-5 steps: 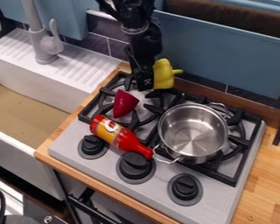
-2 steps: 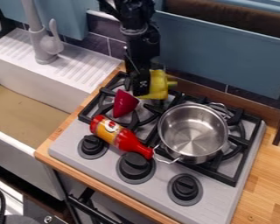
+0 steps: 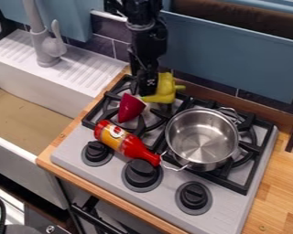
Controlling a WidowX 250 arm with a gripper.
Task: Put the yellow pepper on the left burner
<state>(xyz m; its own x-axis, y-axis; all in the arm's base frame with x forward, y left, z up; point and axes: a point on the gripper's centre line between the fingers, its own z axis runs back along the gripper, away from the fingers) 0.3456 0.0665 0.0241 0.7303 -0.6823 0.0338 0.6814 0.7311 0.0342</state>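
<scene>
Hiding part of the yellow pepper (image 3: 166, 87), jaws of indiscernible opening and hold.

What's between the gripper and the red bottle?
In the camera view, the red cone lies between the gripper and the bottle, with bars of the left grate around it.

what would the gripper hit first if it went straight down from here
Probably the low end of the yellow pepper, just under the gripper in the picture. Depth is unclear, so it might instead meet the left burner's black grate first.
</scene>
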